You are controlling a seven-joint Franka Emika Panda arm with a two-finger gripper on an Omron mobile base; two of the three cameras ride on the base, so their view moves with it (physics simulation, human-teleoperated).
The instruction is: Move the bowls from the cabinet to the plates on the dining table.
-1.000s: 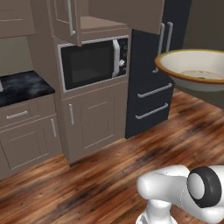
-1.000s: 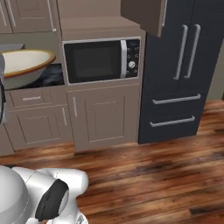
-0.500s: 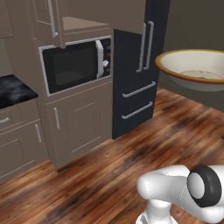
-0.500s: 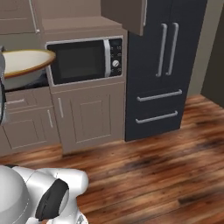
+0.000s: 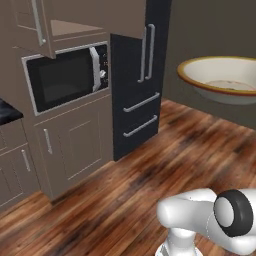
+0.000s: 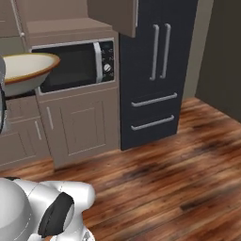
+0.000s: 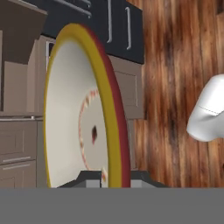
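A shallow cream bowl [image 5: 220,80] with a tan-brown rim hangs in the air at the right of the left base view. It also sits at the left edge of the right base view, bowl [image 6: 23,70]. In the hand view the bowl [image 7: 78,113] stands on edge right in front of the camera, and my gripper [image 7: 114,178] is shut on its rim at the bottom. The brown cabinet [image 5: 75,20] above the microwave has its door [image 6: 115,16] swung open. The plates and the dining table are out of view.
A built-in microwave [image 5: 65,75] sits over brown lower cupboards [image 6: 82,124]. Beside it stands a tall dark fridge [image 6: 155,66] with bar handles. A corner of black marble counter [image 5: 7,111] shows at far left. Wooden floor [image 5: 150,170] spreads out in front.
The whole kitchen has slid leftward in both base views, so the camera has turned with the base. The bowl keeps its place in the views, still gripped.
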